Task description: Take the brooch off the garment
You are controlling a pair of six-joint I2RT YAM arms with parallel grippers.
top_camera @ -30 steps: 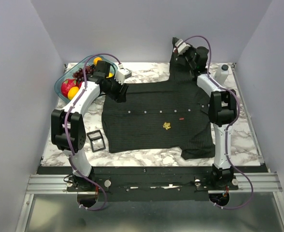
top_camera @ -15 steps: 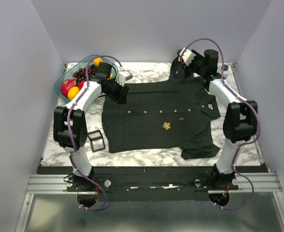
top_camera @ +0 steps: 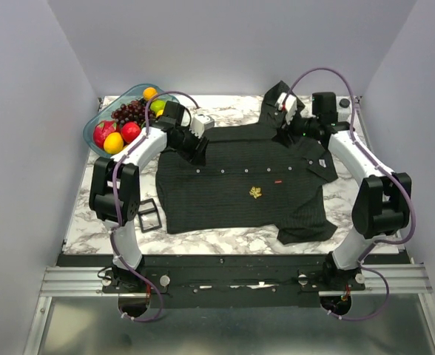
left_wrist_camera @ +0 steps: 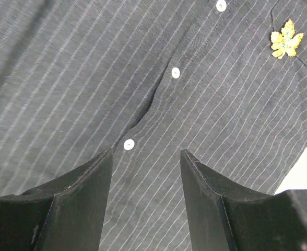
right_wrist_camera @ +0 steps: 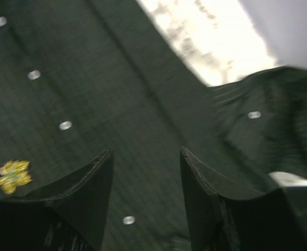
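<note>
- Left gripper (left_wrist_camera: 146,154): shifted slightly rightward over the last second and now held over the shirt's (top_camera: 225,177) upper-left edge. Jaws are spread with nothing between them; a white button (left_wrist_camera: 129,144) is seen just ahead of the tips.
- Brooch (top_camera: 255,194): unmoved, still pinned to the shirt near the centre of the top view, well apart from both grippers.
- Right gripper (right_wrist_camera: 145,154): brought down from a raised pose at the back, now over the collar area, upper right of centre. Jaws are spread and empty.
- The brooch is taken in by both wrist views, so an approach is judged under way; removal is not yet begun.
- Surface: white marbled table (top_camera: 203,238), with a fruit bowl (top_camera: 92,132) at upper left and a black buckle (top_camera: 148,215) at lower left.
- Room: plain pale grey walls are seen on three sides.
</note>
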